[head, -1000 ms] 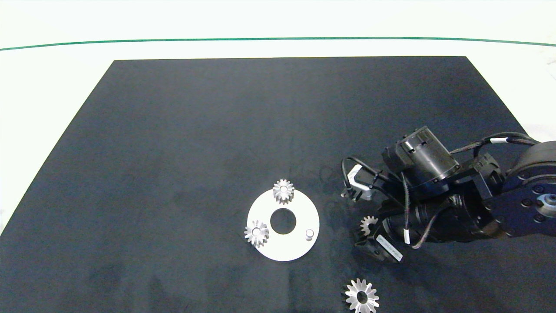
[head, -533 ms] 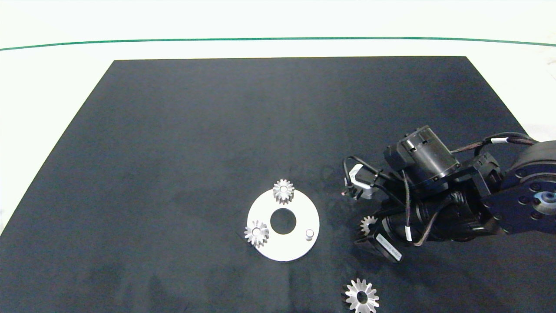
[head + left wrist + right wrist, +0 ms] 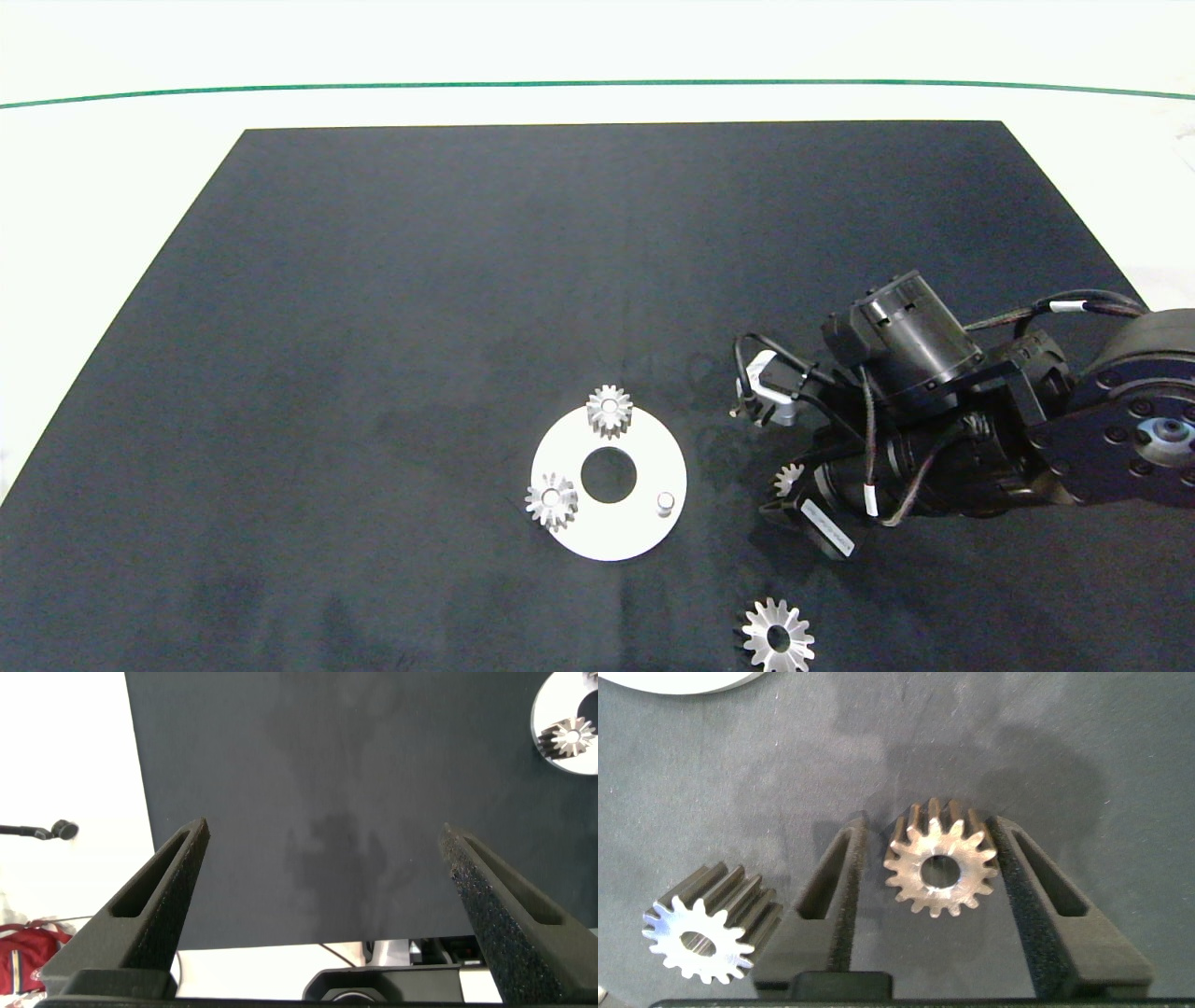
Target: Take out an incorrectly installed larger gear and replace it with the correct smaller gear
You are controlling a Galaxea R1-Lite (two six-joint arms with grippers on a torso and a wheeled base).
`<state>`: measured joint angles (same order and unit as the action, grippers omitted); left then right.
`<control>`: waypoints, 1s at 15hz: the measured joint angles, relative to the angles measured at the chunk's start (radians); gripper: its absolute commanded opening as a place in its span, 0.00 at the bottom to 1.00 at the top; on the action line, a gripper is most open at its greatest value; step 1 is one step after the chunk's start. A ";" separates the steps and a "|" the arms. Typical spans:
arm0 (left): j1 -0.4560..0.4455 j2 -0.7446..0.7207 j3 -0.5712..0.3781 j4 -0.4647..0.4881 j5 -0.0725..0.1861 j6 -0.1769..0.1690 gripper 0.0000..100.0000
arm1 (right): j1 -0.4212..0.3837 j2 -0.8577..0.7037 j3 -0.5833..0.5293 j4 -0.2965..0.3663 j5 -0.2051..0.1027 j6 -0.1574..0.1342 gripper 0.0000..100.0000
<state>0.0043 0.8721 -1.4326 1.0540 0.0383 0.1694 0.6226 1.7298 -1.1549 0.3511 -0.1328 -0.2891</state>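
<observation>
I have the right pincer closing around the smaller gear, the left pad not yet against its teeth, low over the black mat on the worktop, just right of the white disc. The larger gear lies flat on the mat near the front edge, apart from the disc. Two small gears sit on the disc's pegs; the third peg is bare. My left pincer hangs open over the mat's left edge, holding nothing.
</observation>
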 measured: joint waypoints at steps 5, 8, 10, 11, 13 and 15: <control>0.000 -0.011 0.000 0.000 0.000 0.000 1.00 | 0.000 0.000 0.006 -0.002 -0.003 0.000 0.40; 0.000 -0.015 0.000 0.000 0.000 0.002 1.00 | 0.000 0.000 0.015 -0.004 -0.007 -0.002 0.34; -0.001 -0.016 0.000 0.001 0.000 0.002 1.00 | -0.001 -0.001 0.020 -0.005 -0.006 -0.002 0.29; -0.001 -0.017 0.000 0.001 0.000 0.003 1.00 | -0.003 -0.002 0.024 -0.007 -0.005 -0.002 0.28; 0.000 -0.017 0.001 0.001 0.000 0.003 1.00 | -0.004 -0.004 0.035 -0.007 -0.010 -0.003 0.28; 0.000 -0.017 0.001 0.001 0.000 0.003 1.00 | -0.003 -0.009 0.044 -0.006 -0.013 -0.005 0.28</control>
<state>0.0043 0.8549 -1.4313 1.0555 0.0379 0.1721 0.6191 1.7213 -1.1109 0.3453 -0.1455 -0.2938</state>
